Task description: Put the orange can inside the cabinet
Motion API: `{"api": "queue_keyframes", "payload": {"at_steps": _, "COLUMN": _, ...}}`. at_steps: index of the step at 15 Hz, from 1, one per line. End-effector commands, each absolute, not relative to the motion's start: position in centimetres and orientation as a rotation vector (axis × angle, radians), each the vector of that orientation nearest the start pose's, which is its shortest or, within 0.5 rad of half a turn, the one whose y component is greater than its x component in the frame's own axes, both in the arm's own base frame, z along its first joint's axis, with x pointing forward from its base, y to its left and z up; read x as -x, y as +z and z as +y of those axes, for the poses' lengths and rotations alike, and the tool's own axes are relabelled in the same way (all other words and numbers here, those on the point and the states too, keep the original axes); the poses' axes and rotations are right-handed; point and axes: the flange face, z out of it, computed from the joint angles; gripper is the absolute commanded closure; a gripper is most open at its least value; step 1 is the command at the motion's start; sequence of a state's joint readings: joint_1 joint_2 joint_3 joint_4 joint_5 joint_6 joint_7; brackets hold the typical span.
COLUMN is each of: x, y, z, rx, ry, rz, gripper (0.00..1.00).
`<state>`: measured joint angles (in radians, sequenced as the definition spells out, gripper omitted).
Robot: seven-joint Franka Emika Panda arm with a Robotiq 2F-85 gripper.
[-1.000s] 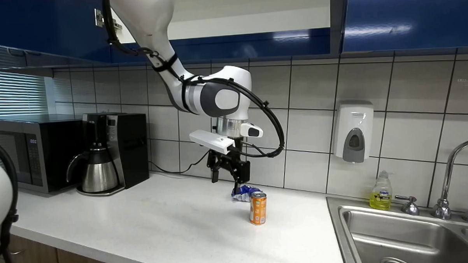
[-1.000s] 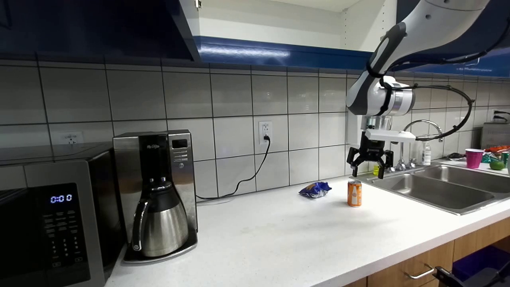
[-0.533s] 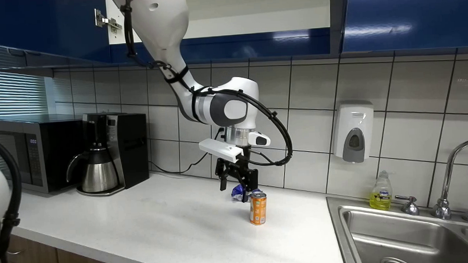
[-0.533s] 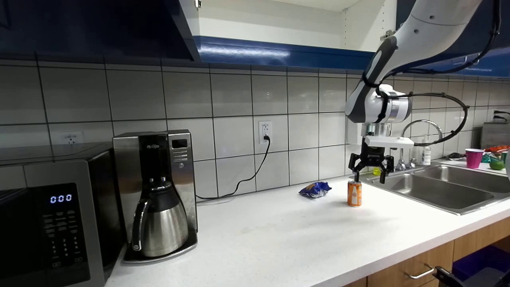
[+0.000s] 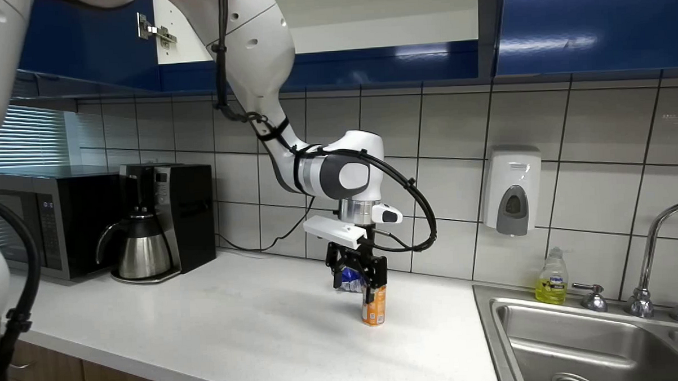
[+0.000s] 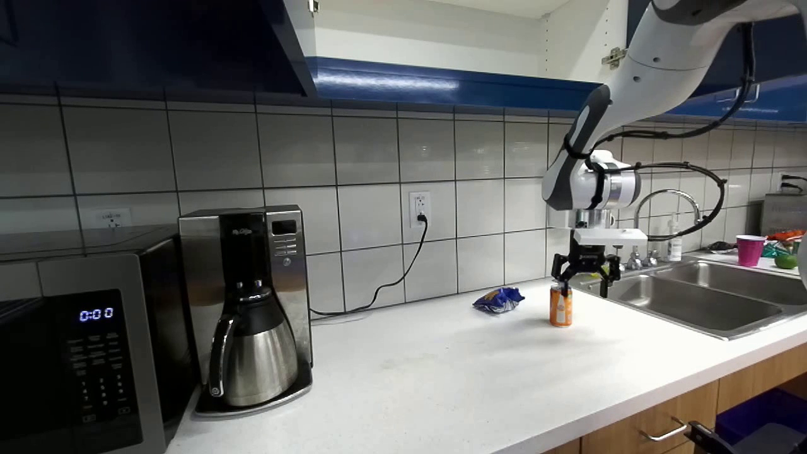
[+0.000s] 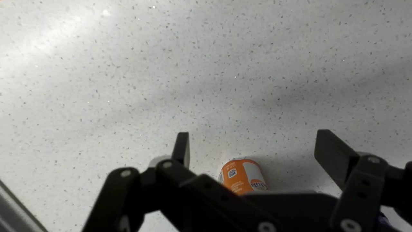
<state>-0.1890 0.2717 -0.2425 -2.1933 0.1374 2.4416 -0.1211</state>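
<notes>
The orange can [image 5: 375, 311] stands upright on the white counter; it also shows in the other views [image 6: 560, 310] [image 7: 239, 175]. My gripper [image 5: 354, 290] points down at the can's top, and a finger overlaps the can in both exterior views [image 6: 584, 292]. In the wrist view my gripper [image 7: 253, 141] is open, its fingers wide apart, with the can's lower part showing between them, nearer the left finger [image 7: 182, 146]. The can's top is hidden there behind the gripper. The cabinet [image 5: 390, 28] is open above, its pale interior showing in both exterior views [image 6: 429, 34].
A crumpled blue wrapper [image 6: 499, 300] lies near the can, by the tiled wall. A coffee maker [image 6: 246, 302] and microwave [image 6: 94, 340] stand at one end. A sink [image 5: 581, 340] is at the other, with a soap bottle [image 5: 552, 279]. The open cabinet door [image 5: 97, 49] hangs beside the arm.
My gripper has come down, shifting right in an exterior view, from above the can to its top level. The fingers stay open. The can has not moved.
</notes>
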Motion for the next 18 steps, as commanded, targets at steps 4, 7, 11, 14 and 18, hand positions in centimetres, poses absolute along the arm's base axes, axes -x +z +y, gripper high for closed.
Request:
{"api": "queue_keyframes", "payload": {"at_steps": 4, "x": -51.7, "y": 24.4, "z": -24.0, "rx": 3.09, "ry": -0.045, "rz": 0.611, "gripper": 0.0}}
{"api": "queue_keyframes", "payload": {"at_steps": 7, "x": -51.9, "y": 24.1, "z": -24.1, "rx": 3.089, "ry": -0.109, "rz": 0.628, "gripper": 0.0}}
{"api": "queue_keyframes", "payload": {"at_steps": 11, "x": -52.3, "y": 23.7, "z": -24.1, "rx": 3.094, "ry": -0.157, "rz": 0.642, "gripper": 0.0}}
{"api": "queue_keyframes", "payload": {"at_steps": 14, "x": -52.6, "y": 23.5, "z": -24.1, "rx": 3.1, "ry": -0.196, "rz": 0.64, "gripper": 0.0}}
{"api": "queue_keyframes", "payload": {"at_steps": 18, "x": -53.0, "y": 23.1, "z": -24.0, "rx": 3.097, "ry": -0.239, "rz": 0.647, "gripper": 0.0}}
